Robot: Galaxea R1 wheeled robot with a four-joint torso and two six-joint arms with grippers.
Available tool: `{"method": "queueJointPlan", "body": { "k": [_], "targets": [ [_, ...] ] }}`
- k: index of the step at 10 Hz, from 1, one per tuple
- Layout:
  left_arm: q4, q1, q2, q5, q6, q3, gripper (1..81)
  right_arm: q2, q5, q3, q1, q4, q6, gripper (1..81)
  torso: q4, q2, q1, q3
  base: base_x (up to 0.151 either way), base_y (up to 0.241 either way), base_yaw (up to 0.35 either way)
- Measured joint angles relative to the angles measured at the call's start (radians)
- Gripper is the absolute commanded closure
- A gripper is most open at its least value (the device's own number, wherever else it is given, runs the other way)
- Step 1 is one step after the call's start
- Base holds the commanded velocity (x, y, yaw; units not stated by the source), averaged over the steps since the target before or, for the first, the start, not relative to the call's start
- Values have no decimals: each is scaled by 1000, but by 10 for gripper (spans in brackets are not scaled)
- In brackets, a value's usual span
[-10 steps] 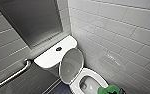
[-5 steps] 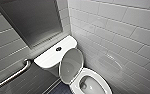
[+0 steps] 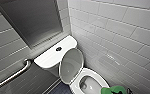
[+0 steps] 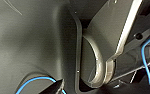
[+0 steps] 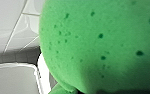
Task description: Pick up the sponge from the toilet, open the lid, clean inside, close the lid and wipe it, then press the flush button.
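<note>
Back at 5 o'clock since half a second ago, the sponge [image 3: 113, 90] hangs by the toilet [image 3: 89, 74] rim, pinched in the right claw [image 3: 123, 91]. The left claw's state cannot be told.

Wall tiles [image 3: 121, 37]: pale, glossy, rectangular, in staggered rows on both walls that meet at the corner.
Recessed panel [image 3: 33, 20]: flat matte grey, set into the left-hand wall.
Grab bar [image 3: 13, 75]: silver metal tube, fixed to the same wall below the panel, running aslant.
Floor [image 3: 62, 89]: small dark tiles.
</note>
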Motion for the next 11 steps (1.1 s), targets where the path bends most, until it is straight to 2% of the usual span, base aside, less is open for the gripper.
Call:
{"method": "queueJointPlan", "body": {
  "k": [3,5,8,11],
  "targets": [
    [0,0,0,0,0,0,10,19,-100,-10,85,0,-7,811,0,0,0,0,0,0,0],
    [0,0,-1,0,0,0,10,99,-159,-63,163,1,-10,811,0,0,0,0,0,0,0],
    [0,0,-5,0,0,0,10,237,-267,-233,234,7,-10,811,0,0,0,0,0,0,0],
    [-1,0,-10,0,0,0,10,393,-339,-444,265,6,-10,811,0,0,0,0,0,0,0]
  ]
}}
